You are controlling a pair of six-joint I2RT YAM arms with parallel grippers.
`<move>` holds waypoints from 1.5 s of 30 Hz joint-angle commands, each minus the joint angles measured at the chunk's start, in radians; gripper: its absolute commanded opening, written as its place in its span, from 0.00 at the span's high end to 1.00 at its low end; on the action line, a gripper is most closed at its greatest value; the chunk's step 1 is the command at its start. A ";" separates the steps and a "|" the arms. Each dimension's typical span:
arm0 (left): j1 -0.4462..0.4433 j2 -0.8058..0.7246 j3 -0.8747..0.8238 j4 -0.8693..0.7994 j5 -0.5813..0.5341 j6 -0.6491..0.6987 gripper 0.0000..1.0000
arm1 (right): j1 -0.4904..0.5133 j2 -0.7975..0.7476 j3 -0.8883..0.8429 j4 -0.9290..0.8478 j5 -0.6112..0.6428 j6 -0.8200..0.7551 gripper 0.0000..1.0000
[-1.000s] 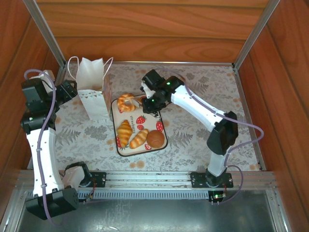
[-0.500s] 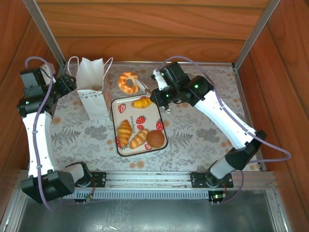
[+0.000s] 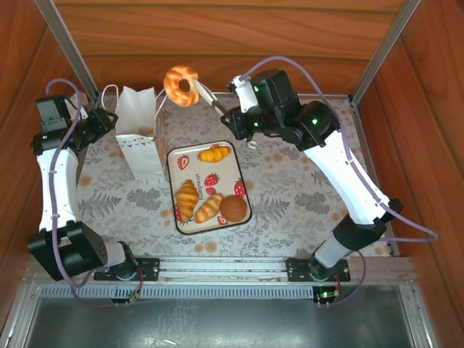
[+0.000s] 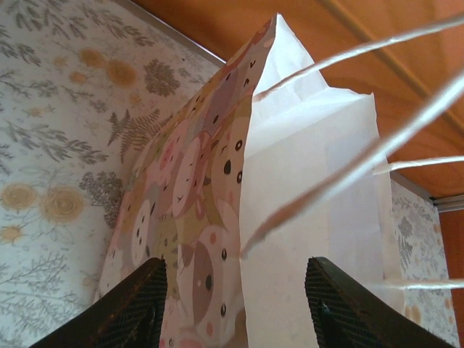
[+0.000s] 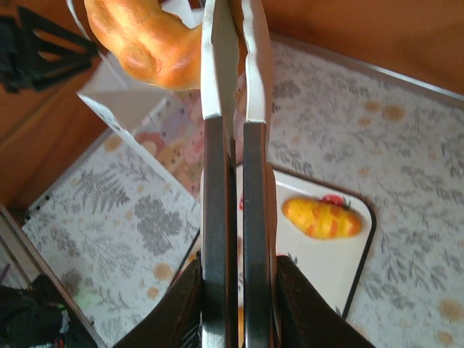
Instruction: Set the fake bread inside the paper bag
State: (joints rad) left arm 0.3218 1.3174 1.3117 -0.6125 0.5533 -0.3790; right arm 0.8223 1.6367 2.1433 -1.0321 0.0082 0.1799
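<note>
Aloft, doughnut (image 3: 181,85) in right pincer's tongs

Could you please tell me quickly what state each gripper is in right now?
Left gripper: open, its jaws apart and facing the paper bag; no grip can be seen.
Right gripper: shut on the tongs that hold the ring doughnut.

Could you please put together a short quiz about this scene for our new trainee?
1. True or false: the golden-brown ring doughnut lies on the white strawberry-print tray.
2. How many toy pastries lie on that tray?
3. The right gripper is: A open; B shut on the tongs; C shut on nothing.
Key: 1 false, it is held aloft; 2 four; 3 B.
</note>
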 commanded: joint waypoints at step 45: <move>0.052 0.072 -0.049 0.157 0.111 -0.040 0.88 | 0.118 0.560 0.421 -0.045 0.015 -0.111 0.85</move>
State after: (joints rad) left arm 0.3664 1.3857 1.2774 -0.4675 0.6586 -0.4244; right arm 0.9302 2.1845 2.5469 -1.0599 -0.0025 0.0875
